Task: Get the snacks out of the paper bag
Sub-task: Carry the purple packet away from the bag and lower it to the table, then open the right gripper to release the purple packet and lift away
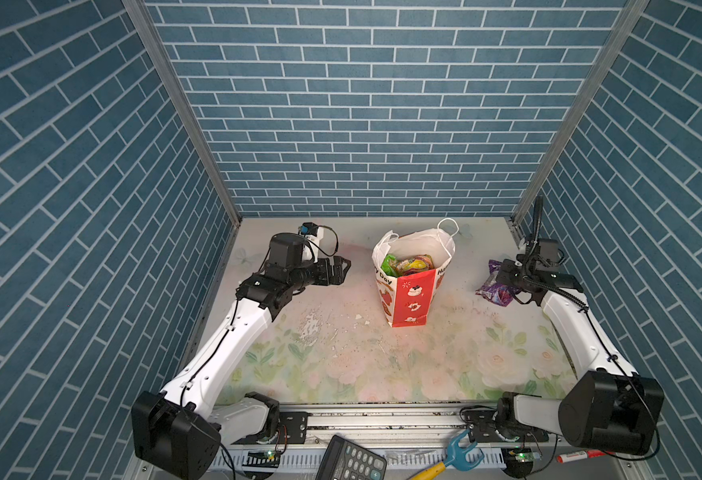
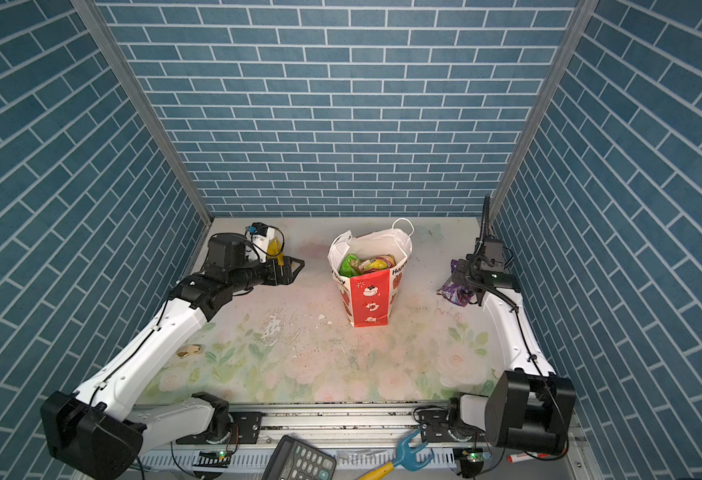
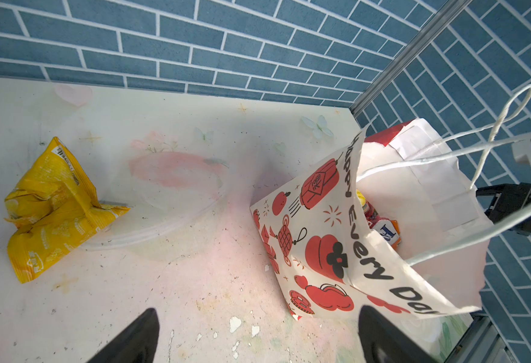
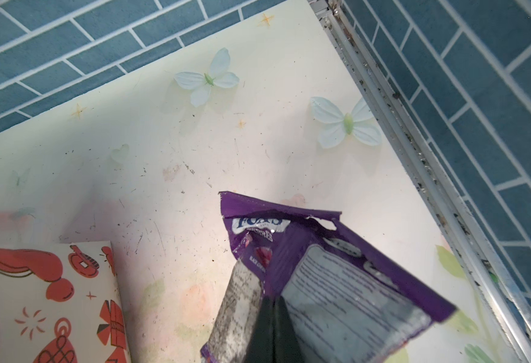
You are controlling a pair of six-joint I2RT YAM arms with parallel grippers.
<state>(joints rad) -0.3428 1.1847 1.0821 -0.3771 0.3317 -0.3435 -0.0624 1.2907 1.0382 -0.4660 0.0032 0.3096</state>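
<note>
The bag (image 1: 409, 291) stands upright mid-table (image 1: 341, 353), mouth open, with green, yellow and orange packets (image 1: 407, 264) inside; the right pincer (image 4: 273, 306) is clenched on a purple packet (image 4: 289, 251) well right of the bag, near the side wall. The left pincer (image 1: 343, 269) hangs released left of the bag, holding nothing; a yellow packet (image 3: 53, 207) lies crumpled on the table near it.

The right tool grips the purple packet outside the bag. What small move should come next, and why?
Probably open the right tool and release the purple packet: it is already clear of the paper bag, and other snacks lie inside.
</note>
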